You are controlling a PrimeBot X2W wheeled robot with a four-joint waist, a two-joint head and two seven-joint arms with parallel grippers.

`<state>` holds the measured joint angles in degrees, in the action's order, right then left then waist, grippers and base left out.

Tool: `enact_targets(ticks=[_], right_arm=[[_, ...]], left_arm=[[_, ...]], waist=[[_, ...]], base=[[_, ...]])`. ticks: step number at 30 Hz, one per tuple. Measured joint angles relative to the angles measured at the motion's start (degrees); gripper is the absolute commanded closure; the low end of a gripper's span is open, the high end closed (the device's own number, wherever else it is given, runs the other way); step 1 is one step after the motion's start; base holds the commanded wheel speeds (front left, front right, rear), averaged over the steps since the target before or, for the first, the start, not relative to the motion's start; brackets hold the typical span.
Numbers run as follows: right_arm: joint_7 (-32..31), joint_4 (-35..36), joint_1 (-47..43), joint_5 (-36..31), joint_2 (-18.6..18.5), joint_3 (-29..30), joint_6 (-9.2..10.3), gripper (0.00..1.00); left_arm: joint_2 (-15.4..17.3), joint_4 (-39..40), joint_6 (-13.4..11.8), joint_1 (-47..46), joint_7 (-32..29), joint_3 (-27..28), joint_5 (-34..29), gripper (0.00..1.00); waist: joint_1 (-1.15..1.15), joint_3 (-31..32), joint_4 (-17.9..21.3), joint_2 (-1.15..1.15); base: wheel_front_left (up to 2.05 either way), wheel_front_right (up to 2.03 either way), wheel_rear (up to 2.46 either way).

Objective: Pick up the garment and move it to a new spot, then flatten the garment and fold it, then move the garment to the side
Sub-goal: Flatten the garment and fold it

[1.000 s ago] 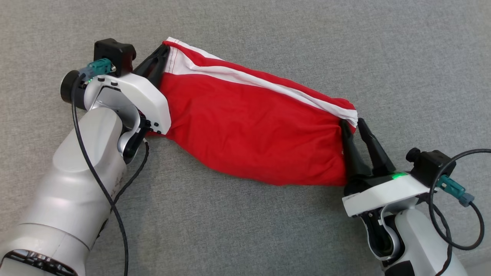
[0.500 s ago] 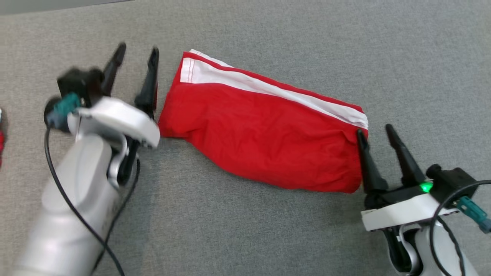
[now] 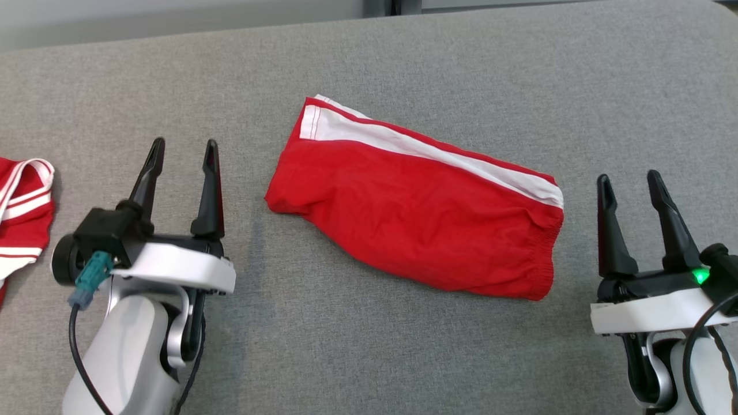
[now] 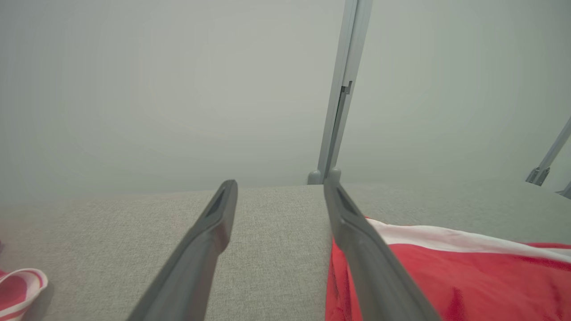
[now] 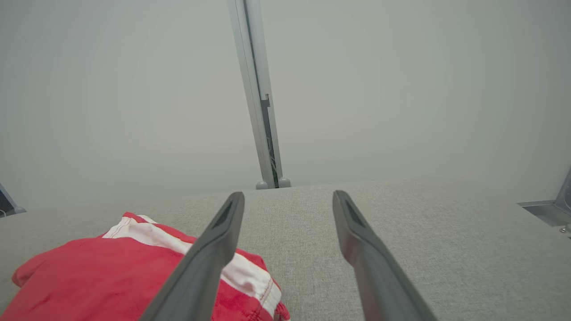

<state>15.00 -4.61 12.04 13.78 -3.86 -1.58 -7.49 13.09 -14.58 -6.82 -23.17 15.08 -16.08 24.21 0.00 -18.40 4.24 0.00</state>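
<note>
A folded red cloth garment [image 3: 415, 213] with a white side stripe lies flat on the grey fabric bench [image 3: 403, 346], between the left fingers [image 3: 210, 190] and right fingers [image 3: 609, 230]. Both pairs are spread, released and empty.

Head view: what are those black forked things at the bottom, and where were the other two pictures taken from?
It is a two-armed robot. The head view looks down from a camera on its head. The forked things are its hands: the left gripper and the right gripper, each with two long dark fingers. The other two pictures come from cameras on the wrists, looking along those fingers. On the grey fabric surface lies a folded red cloth garment with a white stripe, between the grippers. A second red-and-white striped garment lies at the left edge. Both grippers are open and hold nothing.
</note>
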Motion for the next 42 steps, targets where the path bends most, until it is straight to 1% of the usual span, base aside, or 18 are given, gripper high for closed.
enact_targets(ticks=[3, 9, 10, 24, 27, 30, 32, 36, 39, 42], right_arm=[[0.0, -0.6, -1.0, -0.4, -0.1, 1.1, 0.00, 0.00], [0.0, -1.7, -2.7, -0.8, -0.1, 2.4, 0.00, 0.00], [0.0, -1.8, -2.9, -0.8, -0.1, 2.5, 0.00, 0.00], [0.0, -2.8, -3.3, -0.5, 0.2, 2.4, 0.00, 0.00], [0.0, -3.1, -3.2, -0.5, 0.2, 2.2, 0.00, 0.00], [0.0, -3.2, -3.0, -0.5, 0.1, 1.7, 0.00, 0.00], [0.0, -3.2, -2.6, -0.4, 0.1, 1.3, 0.00, 0.00], [0.0, -3.3, -2.0, -0.1, 0.2, 1.0, 0.00, 0.00], [0.0, -3.2, -1.8, 0.2, 0.3, 0.7, 0.00, 0.00], [0.0, -3.0, -1.7, 0.4, 0.4, 0.6, 0.00, 0.00]], left_arm=[[0.0, 1.5, -0.4, 2.6, 0.0, 0.4, -0.9, 0.00], [0.4, 1.6, -0.2, 5.0, 0.0, -0.7, -1.7, 0.00], [0.4, 1.5, 0.2, 5.2, 0.0, -0.9, -1.7, 0.00], [1.0, 0.7, 0.9, 4.2, -1.5, -2.1, -1.4, 0.00], [1.3, 0.8, 2.1, 0.9, -2.3, -3.0, -1.9, 0.00], [1.0, -0.6, 3.9, -3.0, -4.6, -4.5, -1.9, 0.00], [0.4, -2.5, 5.8, -5.6, -6.6, -5.6, -1.3, 0.00], [-1.4, -9.5, 10.0, -9.2, -12.4, -7.8, 1.4, 0.00], [-1.9, -15.6, 11.5, -11.3, -15.3, -8.7, 3.2, 0.00], [-2.4, -21.1, 12.3, -12.8, -17.0, -8.9, 4.6, 0.00]], waist=[[0.00, 0.9, -0.2, 0.00], [0.00, 1.7, -0.1, 0.00], [0.00, 1.7, -0.1, 0.00], [0.00, 2.1, -0.2, 0.00], [0.00, 1.7, -0.1, 0.00], [0.00, 1.2, 0.2, 0.00], [0.00, 0.8, 0.6, 0.00], [0.00, 0.0, 1.5, 0.00], [0.00, -0.7, 2.3, 0.00], [0.00, -1.3, 3.0, 0.00]], base=[[0.00, 0.00, 0.00], [0.00, 0.00, 0.00], [0.00, 0.00, 0.00], [0.00, 0.00, 0.00], [0.00, 0.00, 0.00], [0.00, 0.00, 0.00], [0.00, 0.00, 0.00], [0.00, 0.00, 0.00], [0.00, 0.00, 0.00], [0.00, 0.00, 0.00]])
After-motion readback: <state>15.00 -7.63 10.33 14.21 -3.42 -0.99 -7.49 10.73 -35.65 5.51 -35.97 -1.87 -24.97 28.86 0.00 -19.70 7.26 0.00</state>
